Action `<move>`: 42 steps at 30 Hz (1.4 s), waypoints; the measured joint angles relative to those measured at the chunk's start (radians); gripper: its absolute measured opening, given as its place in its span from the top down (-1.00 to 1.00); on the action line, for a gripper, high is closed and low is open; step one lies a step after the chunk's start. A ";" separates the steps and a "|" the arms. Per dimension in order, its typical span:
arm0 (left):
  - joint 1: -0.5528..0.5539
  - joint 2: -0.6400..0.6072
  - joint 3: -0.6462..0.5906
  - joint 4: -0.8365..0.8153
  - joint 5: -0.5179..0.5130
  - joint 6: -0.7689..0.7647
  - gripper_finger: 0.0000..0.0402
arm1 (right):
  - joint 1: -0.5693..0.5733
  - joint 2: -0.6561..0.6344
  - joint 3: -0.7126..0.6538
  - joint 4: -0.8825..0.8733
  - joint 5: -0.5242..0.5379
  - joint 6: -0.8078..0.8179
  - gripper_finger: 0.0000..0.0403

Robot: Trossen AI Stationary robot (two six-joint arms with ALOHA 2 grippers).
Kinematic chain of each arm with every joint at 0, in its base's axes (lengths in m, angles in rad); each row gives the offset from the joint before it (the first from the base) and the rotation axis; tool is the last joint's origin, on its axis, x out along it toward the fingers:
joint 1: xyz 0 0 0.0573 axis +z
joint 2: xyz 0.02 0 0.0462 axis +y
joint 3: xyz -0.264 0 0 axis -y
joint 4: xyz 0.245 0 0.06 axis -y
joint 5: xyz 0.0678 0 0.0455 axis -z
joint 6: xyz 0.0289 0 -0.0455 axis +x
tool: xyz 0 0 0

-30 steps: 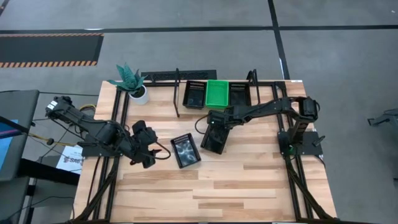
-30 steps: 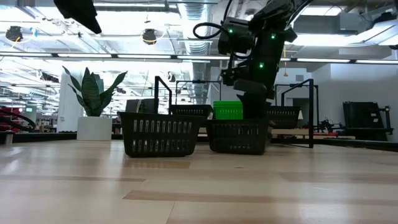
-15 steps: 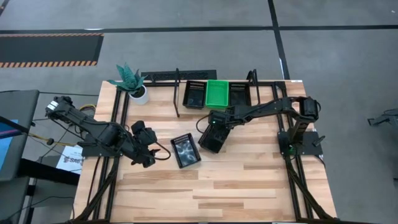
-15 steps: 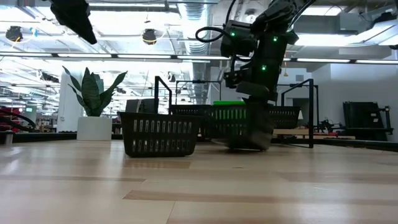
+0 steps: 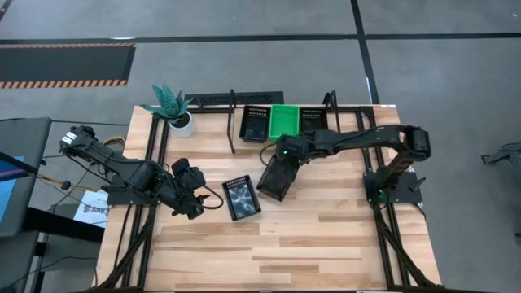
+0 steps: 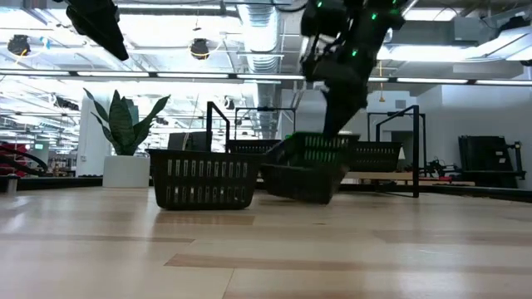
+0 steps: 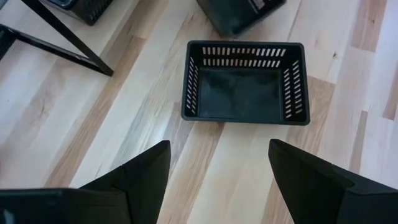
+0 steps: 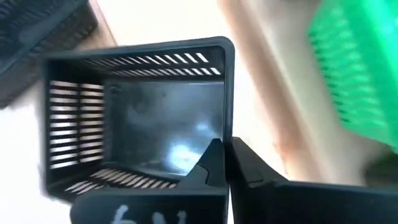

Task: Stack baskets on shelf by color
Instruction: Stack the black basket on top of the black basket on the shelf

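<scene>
My right gripper point(image 5: 284, 154) is shut on a black basket point(image 5: 276, 176) just in front of the shelf point(image 5: 232, 124); the basket point(image 6: 303, 166) sits tilted in the low view. A second black basket point(image 5: 242, 198) stands flat on its base mid-table, also in the left wrist view point(image 7: 245, 84). My left gripper point(image 7: 217, 168) hovers open to that basket's left, nothing between its fingers. On the shelf sit a black basket point(image 5: 256, 122), a green basket point(image 5: 285, 120) and another black basket point(image 5: 314, 120) side by side. My right gripper pinches one wall of the black basket point(image 8: 227, 118) at its end nearest the shelf, one finger point(image 8: 210, 163) inside and one outside. The fingers come from above, slanting down. The basket hangs tilted, held end up; whether its lower edge point(image 6: 298, 198) is on the table I cannot tell.
A potted plant point(image 5: 172, 107) stands at the far left beside the shelf's upright posts point(image 5: 231, 134). Bare wooden table point(image 5: 309, 236) stretches across the near half.
My right gripper has shut on the basket's wall, then risen and shifted a little toward the table's left. The basket, flat on the table before, has tipped: its held end is raised and it has slid slightly left.
</scene>
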 joint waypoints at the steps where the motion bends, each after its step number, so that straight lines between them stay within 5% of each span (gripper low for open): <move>1: 0.000 0.000 0.000 0.000 0.000 0.000 -0.30 | -0.003 -0.020 0.004 -0.016 0.001 -0.004 0.98; 15: 0.000 0.000 0.000 0.000 -0.002 0.002 -0.30 | 0.021 -0.216 0.011 -0.181 -0.051 0.077 0.99; 25: 0.000 0.000 0.000 0.001 -0.003 0.003 -0.30 | 0.136 -0.117 -0.059 -0.207 -0.110 0.137 0.90; 42: 0.000 0.000 0.000 0.000 0.003 0.003 -0.30 | 0.130 0.143 -0.062 -0.151 -0.114 0.069 0.20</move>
